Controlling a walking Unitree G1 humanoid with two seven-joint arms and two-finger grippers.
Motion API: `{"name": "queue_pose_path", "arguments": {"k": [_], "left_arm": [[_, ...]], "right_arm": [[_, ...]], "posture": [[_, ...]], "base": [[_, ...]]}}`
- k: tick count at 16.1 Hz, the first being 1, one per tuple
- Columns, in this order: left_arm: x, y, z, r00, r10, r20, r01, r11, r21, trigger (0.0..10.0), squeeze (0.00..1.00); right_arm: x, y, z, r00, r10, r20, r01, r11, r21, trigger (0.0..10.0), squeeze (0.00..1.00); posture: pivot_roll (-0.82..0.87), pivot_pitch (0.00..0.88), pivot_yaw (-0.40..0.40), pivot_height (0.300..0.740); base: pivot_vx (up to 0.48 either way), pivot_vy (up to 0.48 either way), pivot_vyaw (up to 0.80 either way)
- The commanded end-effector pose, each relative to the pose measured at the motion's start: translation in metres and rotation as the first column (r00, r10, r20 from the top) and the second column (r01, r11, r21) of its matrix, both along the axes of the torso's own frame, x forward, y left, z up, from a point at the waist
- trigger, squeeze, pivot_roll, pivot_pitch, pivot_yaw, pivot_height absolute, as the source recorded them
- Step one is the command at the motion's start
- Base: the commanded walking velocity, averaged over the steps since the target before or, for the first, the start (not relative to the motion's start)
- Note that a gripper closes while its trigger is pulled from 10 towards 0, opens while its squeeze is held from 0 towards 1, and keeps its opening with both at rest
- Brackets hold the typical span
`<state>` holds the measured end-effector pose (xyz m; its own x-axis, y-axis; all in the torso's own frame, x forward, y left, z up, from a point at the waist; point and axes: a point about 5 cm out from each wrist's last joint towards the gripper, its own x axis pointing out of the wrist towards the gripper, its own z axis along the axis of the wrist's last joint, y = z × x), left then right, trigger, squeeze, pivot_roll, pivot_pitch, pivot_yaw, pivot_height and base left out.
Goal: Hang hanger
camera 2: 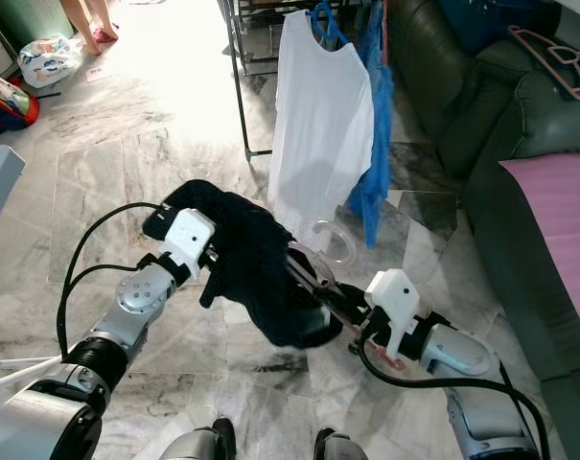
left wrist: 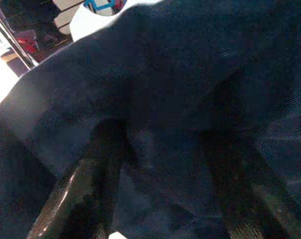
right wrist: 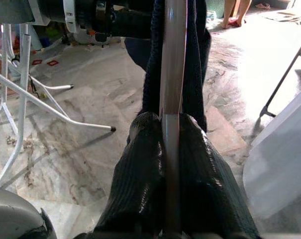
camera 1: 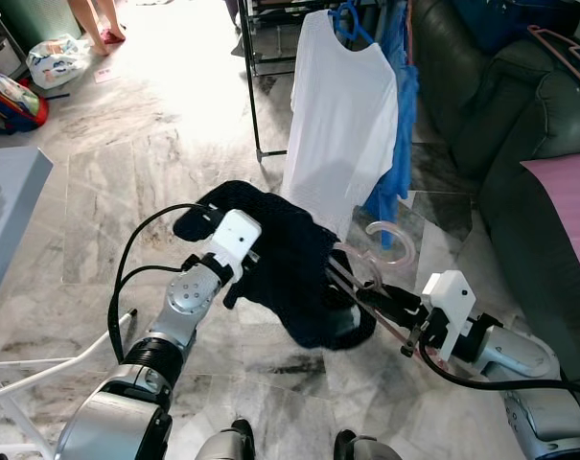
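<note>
Item: pink hanger [camera 1: 390,251] carrying a dark garment [camera 1: 290,268], held low before the robot, short of the clothes rack [camera 1: 256,77].

Detail: the right gripper [right wrist: 170,124] has its two fingers pressed together on the hanger's bar, likely to steer the hook, which points up toward the rack. The left gripper [camera 1: 234,278] is buried in the garment; its wrist view has cloth draped over spread fingers [left wrist: 75,199], apparently propping the fabric so it stays on; whether it pinches anything, I cannot tell. A white shirt [camera 1: 342,125] on a blue hanger [camera 1: 350,24] already hangs on the rack, a blue cloth [camera 1: 397,134] just beside it. Green sofa [camera 1: 520,144] at right.
</note>
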<state>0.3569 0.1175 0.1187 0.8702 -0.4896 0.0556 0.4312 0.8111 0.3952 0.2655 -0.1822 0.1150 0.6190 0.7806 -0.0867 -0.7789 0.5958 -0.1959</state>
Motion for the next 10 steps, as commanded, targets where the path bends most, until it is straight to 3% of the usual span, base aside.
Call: {"name": "queue_pose_path", "arguments": {"k": [1, 6, 7, 9, 10], "left_arm": [[0.002, 0.002, 0.003, 1.0, 0.012, 0.008, -0.012, 1.0, -0.009, 0.0, 0.0], [-0.001, 0.001, 0.008, 0.998, -0.029, 0.047, 0.03, 0.999, -0.022, 0.0, 0.0], [-0.002, -0.001, 0.01, 0.996, -0.059, 0.066, 0.06, 0.998, -0.004, 10.0, 0.0], [-0.006, -0.007, 0.017, 0.981, -0.159, 0.115, 0.155, 0.987, 0.047, 10.0, 0.0], [-0.006, -0.008, 0.019, 0.976, -0.183, 0.119, 0.177, 0.983, 0.054, 10.0, 0.82]], "right_arm": [[-0.004, 0.008, 0.005, 0.998, 0.064, 0.025, -0.064, 0.998, 0.007, 10.0, 0.0], [-0.004, 0.003, 0.0, 0.999, 0.036, 0.017, -0.035, 0.999, -0.015, 10.0, 0.0], [-0.005, 0.003, -0.001, 0.999, 0.035, 0.015, -0.035, 0.999, -0.017, 10.0, 0.0], [-0.004, 0.001, -0.002, 0.999, 0.03, 0.014, -0.029, 0.999, -0.03, 10.0, 0.0], [-0.004, 0.001, -0.002, 1.0, 0.028, 0.015, -0.027, 0.999, -0.031, 10.0, 0.0]], "posture": [[-0.06, 0.202, 0.07, 0.74], [-0.06, 0.205, 0.072, 0.74], [-0.06, 0.206, 0.072, 0.74], [-0.06, 0.208, 0.07, 0.74], [-0.06, 0.207, 0.07, 0.74]], "base": [[0.0, 0.0, 0.0], [0.0, 0.0, 0.0], [0.0, 0.0, 0.0], [0.0, 0.0, 0.0], [0.0, 0.0, 0.0]]}}
